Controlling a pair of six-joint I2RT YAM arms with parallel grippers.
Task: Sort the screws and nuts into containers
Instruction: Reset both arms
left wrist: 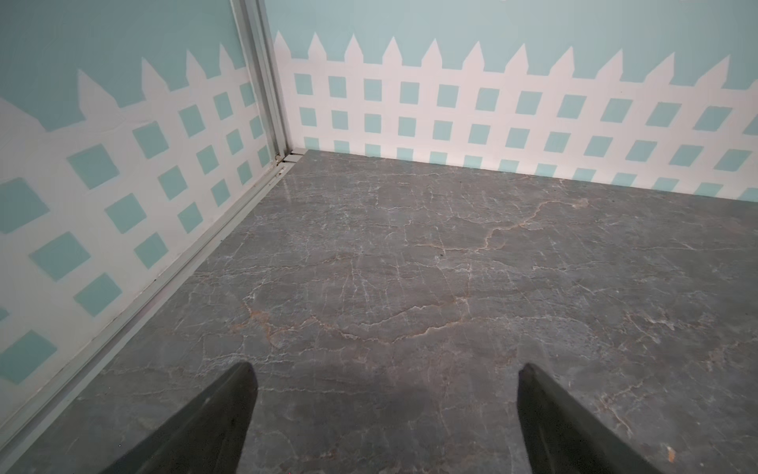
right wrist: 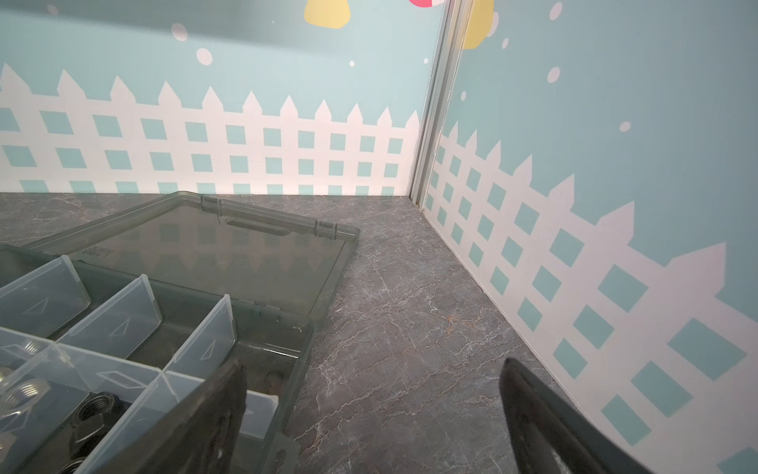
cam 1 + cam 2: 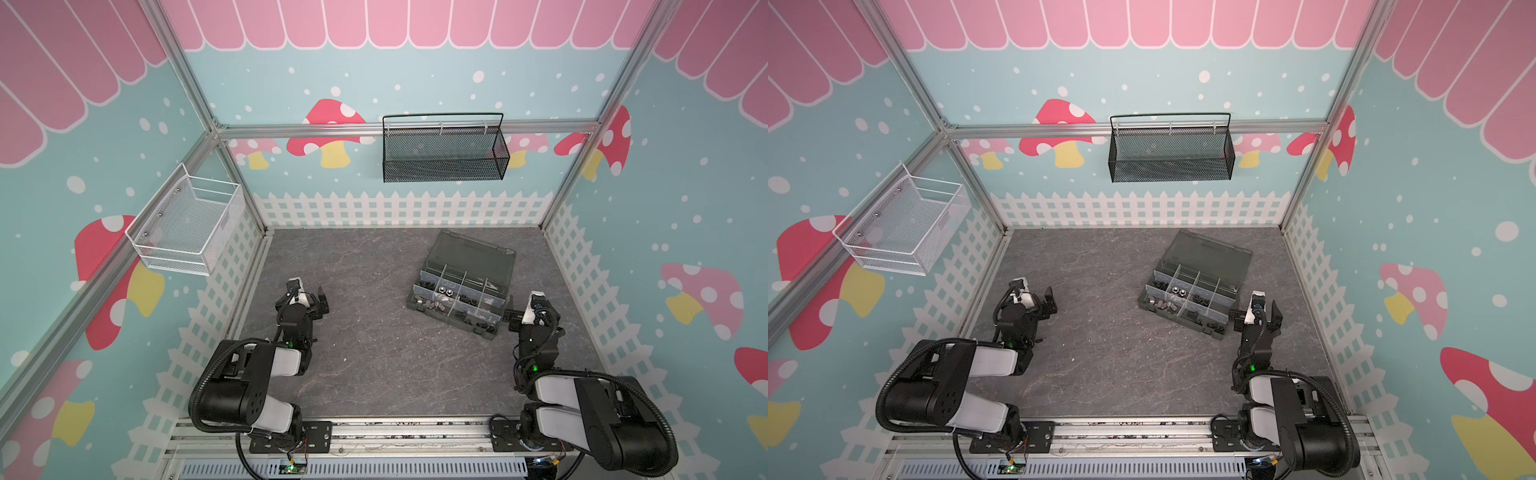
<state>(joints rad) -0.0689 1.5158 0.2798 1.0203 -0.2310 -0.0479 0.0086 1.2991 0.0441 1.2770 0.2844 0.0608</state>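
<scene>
Currently both hands wide open, empty: left hand [image 1: 385,371] over bench [image 3: 374,357] near left edge, right hand [image 2: 374,365] just beside organizer box [image 3: 461,291], right half of bench. Risk: right finger [image 2: 205,418] overhangs end cell [image 2: 262,357]; descent could clip wall, shove box, jumble nuts [image 2: 25,390]. Box long axis skewed, far-left to near-right; open lid [image 3: 473,255] points toward far right corner.

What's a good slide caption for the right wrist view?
Right gripper, open and empty, beside the organizer box; lid laid back, silver and black nuts inside.
</scene>
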